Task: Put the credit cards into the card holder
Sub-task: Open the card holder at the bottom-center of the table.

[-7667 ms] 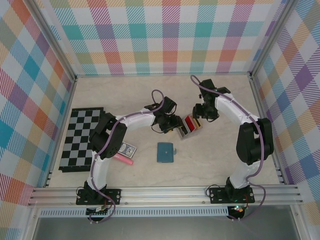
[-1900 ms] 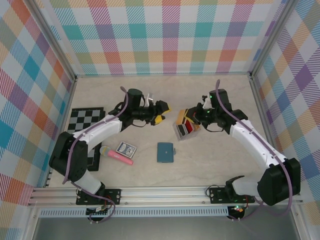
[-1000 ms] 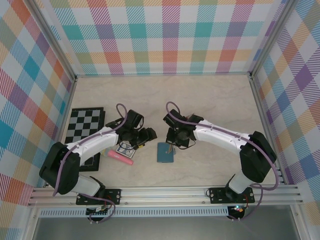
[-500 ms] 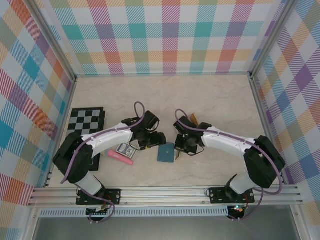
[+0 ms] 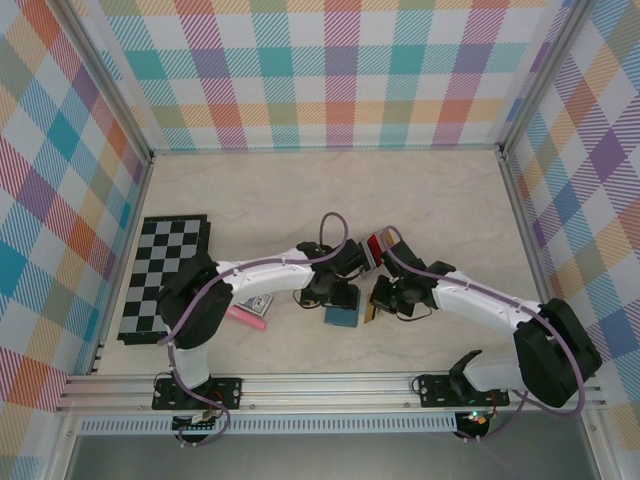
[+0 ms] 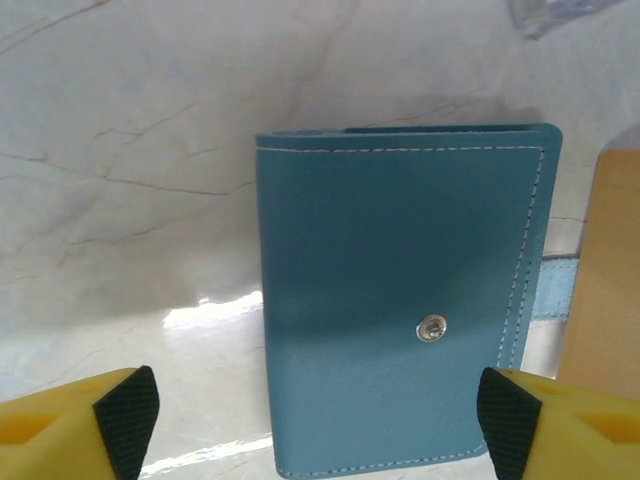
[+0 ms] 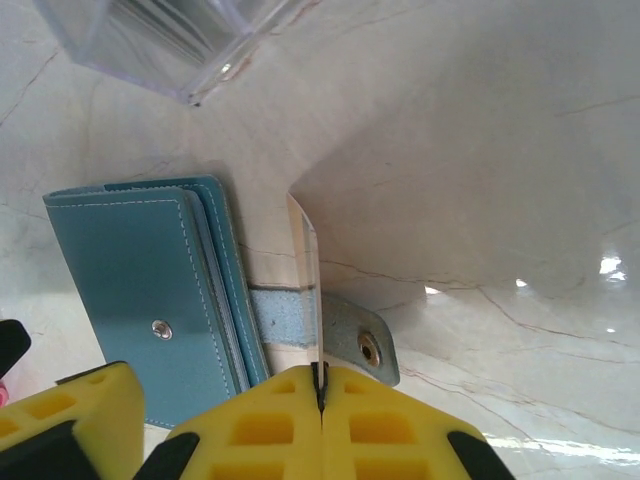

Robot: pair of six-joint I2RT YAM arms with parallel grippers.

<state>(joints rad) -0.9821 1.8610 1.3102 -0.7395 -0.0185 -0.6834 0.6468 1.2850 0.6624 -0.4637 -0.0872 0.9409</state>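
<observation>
The card holder [image 5: 341, 317] lay closed and flat on the table, snap stud up, with its strap [image 7: 345, 330] folded out on the side towards the right arm. The left gripper [image 6: 318, 420] hung above the holder's near end with its jaws spread wide. One yellow finger stood well clear of the holder's spine side and the other just beside its stitched edge, neither touching it.

The right gripper [image 7: 320, 385] was pressed together on a tan-gold card [image 6: 605, 280], pinching it by one edge. That card stood upright on edge just beside the holder's opening side, over the strap; whether its lower edge touched the strap was hard to tell.

Beyond the holder, a clear box [image 7: 170, 40] held the remaining credit cards [image 5: 373, 246], a red one showing. On the holder's other side, past the left arm, lay a patterned playing-card box [image 5: 256, 301] and a pink stick [image 5: 246, 316], and farther off a chessboard [image 5: 165, 275].
</observation>
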